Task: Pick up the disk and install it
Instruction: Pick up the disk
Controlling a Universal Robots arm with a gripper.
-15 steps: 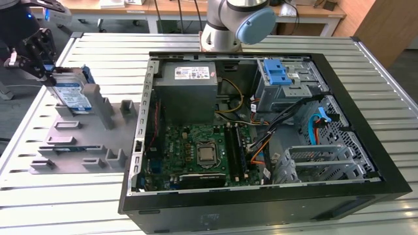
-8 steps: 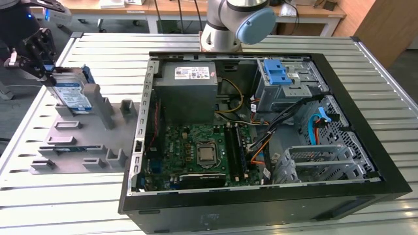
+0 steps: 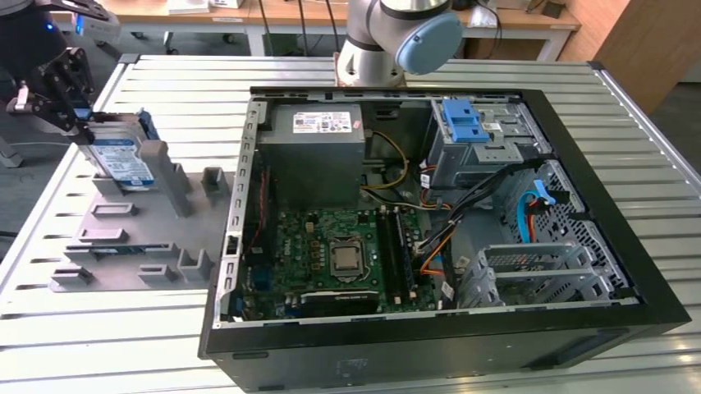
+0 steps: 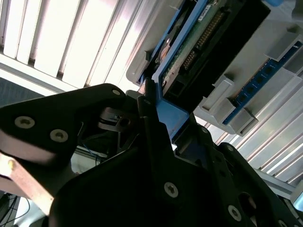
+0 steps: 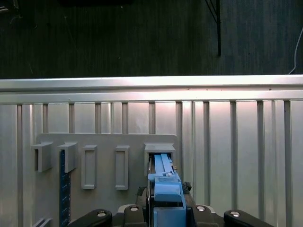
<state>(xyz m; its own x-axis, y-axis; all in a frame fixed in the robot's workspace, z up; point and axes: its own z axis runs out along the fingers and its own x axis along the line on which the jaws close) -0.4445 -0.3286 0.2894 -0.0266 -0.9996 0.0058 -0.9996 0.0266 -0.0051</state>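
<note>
Disk (image 3: pixel 121 159) upright in grey fixture (image 3: pixel 134 238) slot, fingers (image 4: pixel 152 118) pinching its blue-framed edge

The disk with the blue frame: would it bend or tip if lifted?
Probably stiff and heavy for its size: the disk looks like a flat metal slab. Standing on edge in the grey holder, it might tip if loose; the jaws grip its blue frame.

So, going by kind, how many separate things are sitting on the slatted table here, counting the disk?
disk: 1, standing in the fixture, with the gripper shut on its blue carrier
grey slotted fixture: 1
blue circuit strip on edge in the fixture: 1
open computer case: 1
Total: 4
</note>
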